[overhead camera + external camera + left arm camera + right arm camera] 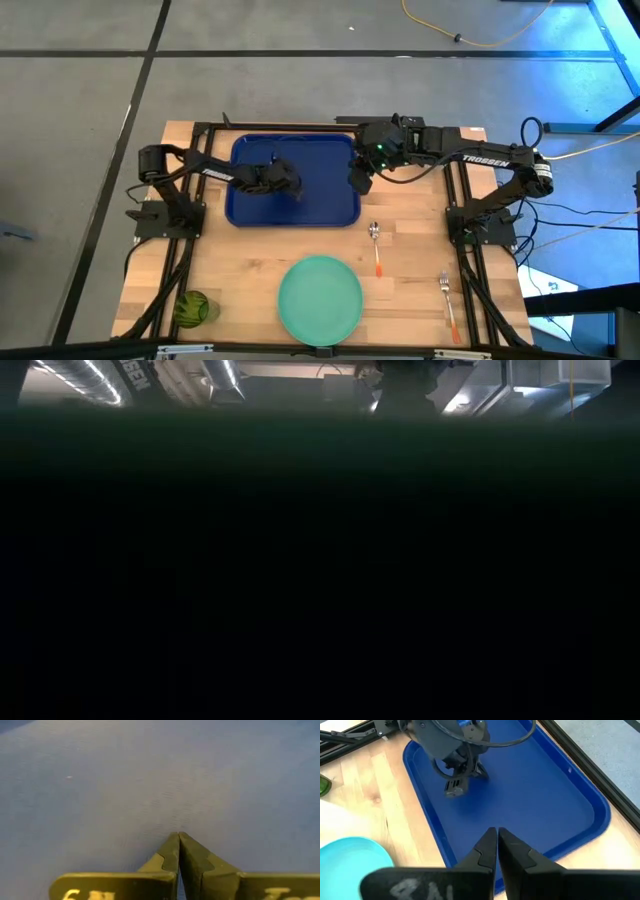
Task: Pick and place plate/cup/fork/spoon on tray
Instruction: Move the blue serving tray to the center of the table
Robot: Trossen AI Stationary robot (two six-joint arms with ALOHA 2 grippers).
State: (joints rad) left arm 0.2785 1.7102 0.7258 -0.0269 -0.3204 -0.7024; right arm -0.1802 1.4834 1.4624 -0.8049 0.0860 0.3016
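The dark blue tray (320, 205) lies at the table's far middle. My left gripper (296, 188) is shut and empty over the tray's middle; its wrist view shows only the tray floor (150, 780) past the shut fingers (179, 840). My right gripper (358, 182) is shut and empty above the tray's right rim (580, 835). The mint-green plate (320, 298) lies flat at the near middle. The dark-green cup (193, 308) stands at the near left. The spoon (376, 245) and the fork (448, 300) lie flat on the wood to the right.
Black frame rails (462, 215) run along the table's left, right and far sides. Bare wood (240, 260) lies between the tray and the plate. The low view is almost wholly dark, with only the room's ceiling and parts of my arms showing at its top.
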